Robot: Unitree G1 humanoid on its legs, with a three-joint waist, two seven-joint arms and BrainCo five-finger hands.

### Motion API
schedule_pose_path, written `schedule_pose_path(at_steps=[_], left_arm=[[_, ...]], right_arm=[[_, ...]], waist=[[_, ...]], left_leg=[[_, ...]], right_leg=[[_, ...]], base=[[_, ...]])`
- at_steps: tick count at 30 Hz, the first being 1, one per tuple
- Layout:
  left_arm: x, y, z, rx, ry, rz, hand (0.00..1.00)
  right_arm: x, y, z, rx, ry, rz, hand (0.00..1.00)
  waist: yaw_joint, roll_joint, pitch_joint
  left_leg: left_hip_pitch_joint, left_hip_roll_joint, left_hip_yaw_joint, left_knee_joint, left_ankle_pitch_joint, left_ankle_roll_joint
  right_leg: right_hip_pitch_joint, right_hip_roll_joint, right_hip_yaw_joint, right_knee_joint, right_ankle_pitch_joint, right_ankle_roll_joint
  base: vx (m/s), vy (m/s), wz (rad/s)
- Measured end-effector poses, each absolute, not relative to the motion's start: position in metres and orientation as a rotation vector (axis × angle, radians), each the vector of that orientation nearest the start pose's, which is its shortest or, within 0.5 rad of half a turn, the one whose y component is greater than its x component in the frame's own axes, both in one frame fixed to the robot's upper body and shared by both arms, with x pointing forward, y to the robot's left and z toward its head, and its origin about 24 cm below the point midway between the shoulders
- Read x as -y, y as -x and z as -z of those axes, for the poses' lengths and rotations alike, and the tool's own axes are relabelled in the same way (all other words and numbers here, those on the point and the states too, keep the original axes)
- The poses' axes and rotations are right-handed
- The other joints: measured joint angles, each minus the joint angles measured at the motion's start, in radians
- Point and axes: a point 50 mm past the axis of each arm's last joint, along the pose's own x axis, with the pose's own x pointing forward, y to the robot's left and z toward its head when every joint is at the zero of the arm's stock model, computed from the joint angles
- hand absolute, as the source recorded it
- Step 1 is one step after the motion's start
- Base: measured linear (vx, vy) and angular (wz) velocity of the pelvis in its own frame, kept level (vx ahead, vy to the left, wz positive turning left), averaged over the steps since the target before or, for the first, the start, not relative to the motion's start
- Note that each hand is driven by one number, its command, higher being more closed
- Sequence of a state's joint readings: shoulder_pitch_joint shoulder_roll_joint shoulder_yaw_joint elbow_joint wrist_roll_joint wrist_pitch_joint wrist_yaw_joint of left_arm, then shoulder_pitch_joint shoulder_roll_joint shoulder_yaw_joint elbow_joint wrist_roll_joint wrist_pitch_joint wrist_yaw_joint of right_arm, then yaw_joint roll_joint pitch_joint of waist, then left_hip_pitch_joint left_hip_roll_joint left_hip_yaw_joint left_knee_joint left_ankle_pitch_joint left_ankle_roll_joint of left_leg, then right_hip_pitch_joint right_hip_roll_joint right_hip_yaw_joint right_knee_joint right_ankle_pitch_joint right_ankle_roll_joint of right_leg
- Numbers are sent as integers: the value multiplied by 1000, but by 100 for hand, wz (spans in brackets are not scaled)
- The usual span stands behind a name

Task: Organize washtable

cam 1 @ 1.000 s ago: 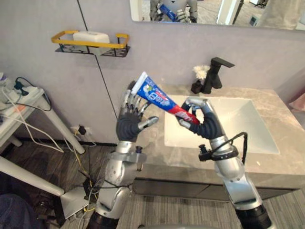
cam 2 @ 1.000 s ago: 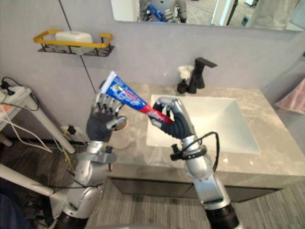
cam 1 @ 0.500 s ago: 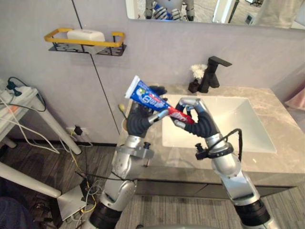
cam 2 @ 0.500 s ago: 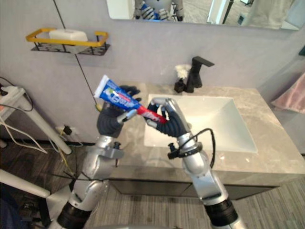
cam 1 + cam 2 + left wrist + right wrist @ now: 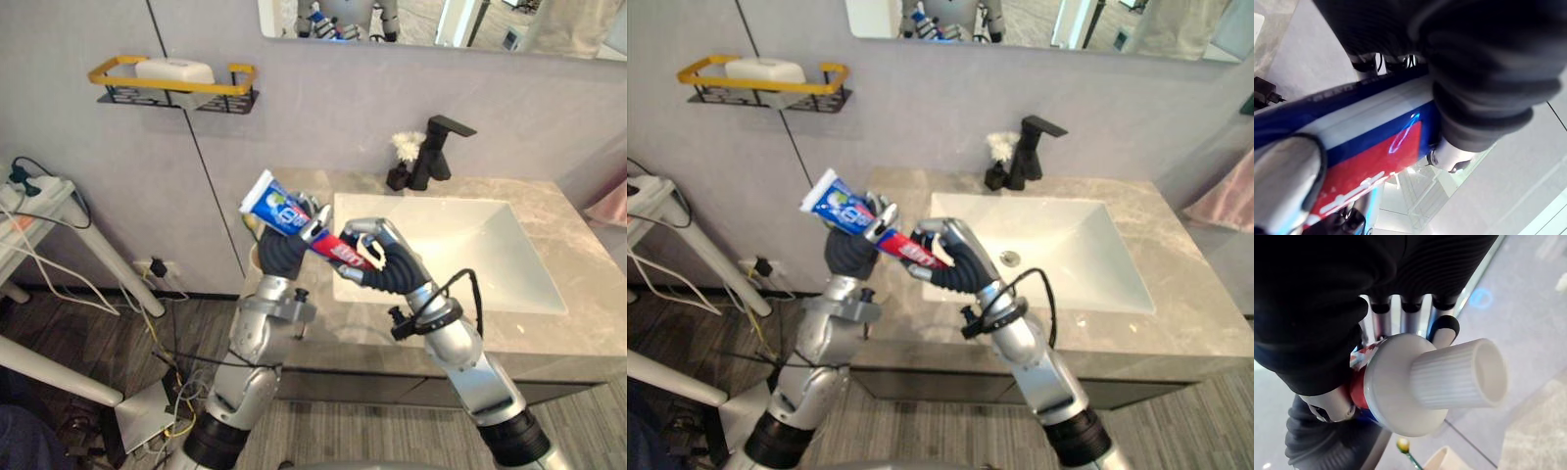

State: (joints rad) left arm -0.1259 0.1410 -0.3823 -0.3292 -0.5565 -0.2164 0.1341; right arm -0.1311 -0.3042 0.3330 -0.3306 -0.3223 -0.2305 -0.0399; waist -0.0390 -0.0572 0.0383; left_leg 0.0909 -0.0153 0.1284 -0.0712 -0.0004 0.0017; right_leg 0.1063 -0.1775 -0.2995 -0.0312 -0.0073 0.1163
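The toothpaste tube is held slanted above the counter's left edge. The left hand is curled round its middle and the right hand round its cap end, probably for a handover.

Both silver-grey arms are held up with elbows bent, hands kept pretty close together. The left hand and right hand are each curled round the same blue-and-red plastic toothpaste tube, capped end gripped by the right.
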Motion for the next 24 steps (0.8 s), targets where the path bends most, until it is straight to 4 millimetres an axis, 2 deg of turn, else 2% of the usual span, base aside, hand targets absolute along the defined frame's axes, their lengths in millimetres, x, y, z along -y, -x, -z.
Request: schedule_pose_path(at_steps=[3, 4, 24], left_arm=[[-83, -243, -147, 446, 526, 356, 100], [-83, -243, -147, 446, 527, 356, 100], [-87, -244, -147, 448, 518, 324, 100]], right_arm=[[93, -236, -145, 684, 530, -363, 100], [93, -236, -145, 684, 531, -364, 0], [97, -237, -148, 692, 510, -323, 0]], waist=[[-1, -1, 0], [-1, -1, 0], [-2, -1, 0]], left_leg=[[0, 0, 1, 0, 0, 0], [-1, 0, 2, -1, 0, 0], [11, 0, 16, -8, 0, 0]], right_leg=[[-1, 0, 1, 0, 0, 0], [-2, 0, 1, 0, 0, 0], [-2, 1, 14, 1, 0, 0]], base=[[0, 0, 0], [0, 0, 0], [0, 0, -1]])
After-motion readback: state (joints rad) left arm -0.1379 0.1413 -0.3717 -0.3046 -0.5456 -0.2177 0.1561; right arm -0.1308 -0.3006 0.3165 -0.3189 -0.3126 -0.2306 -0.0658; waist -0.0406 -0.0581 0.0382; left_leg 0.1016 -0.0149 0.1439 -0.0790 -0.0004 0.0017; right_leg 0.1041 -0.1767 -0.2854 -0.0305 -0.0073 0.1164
